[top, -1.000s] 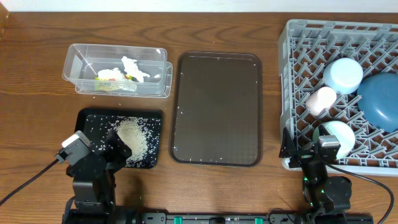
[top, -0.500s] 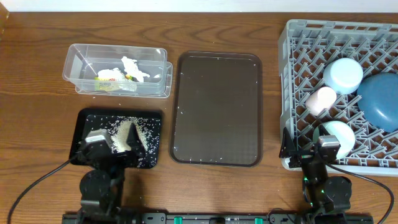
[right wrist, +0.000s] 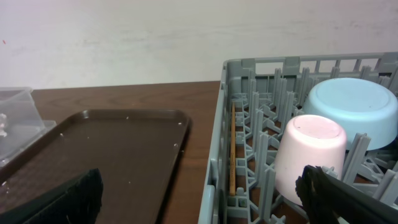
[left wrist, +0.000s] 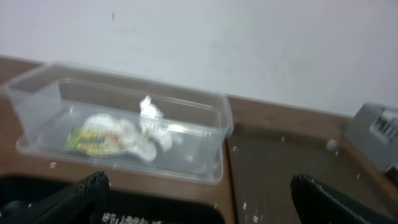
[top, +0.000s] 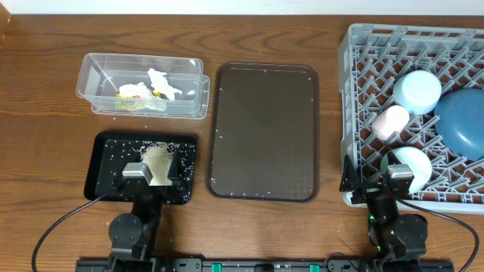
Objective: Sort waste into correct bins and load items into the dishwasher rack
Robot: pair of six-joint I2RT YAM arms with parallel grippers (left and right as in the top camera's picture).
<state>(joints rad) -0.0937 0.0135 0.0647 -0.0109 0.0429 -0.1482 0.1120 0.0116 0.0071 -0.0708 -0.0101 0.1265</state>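
dishwasher rack [top: 355, 75]: grey peg crate at right end of table [top: 45, 45]; held all the dishes.
serving tray [top: 263, 132]: dark brown, mid-table, betw. the bins and the rack; only a few stray grains on it.
clear tub [top: 94, 75]: far left, beyond the black tray; held the tissue and wrapper.
black tray [top: 106, 151]: near left, just beside serving tray; held the rice.
blue plate-bowl [top: 463, 125]: tilted against pegs at rack's right edge.
pale-blue bowl [top: 417, 91]: in rack, upside down, beside the plate-bowl.
mint-green bowl [top: 414, 159]: rack's near row, partly hidden by R wrist.
L gripper [left wrist: 199, 193]: raised over black tray, jaws spread wide, nothing betw. them.
R gripper [right wrist: 199, 186]: at rack's near-left corner, jaws wide apart, nothing held.
pink cup [right wrist: 311, 152]: upside down betw. pegs, touching pale-blue bowl.
rice heap [top: 157, 159]: in black tray, near part under L gripper; loose grains around.
tissue [left wrist: 152, 121]: crumpled, in clear tub, against the wrapper.
snack wrapper [left wrist: 93, 140]: yellow-green, on tub floor.
chopstick [right wrist: 233, 146]: in rack, along the wall nearest serving tray.
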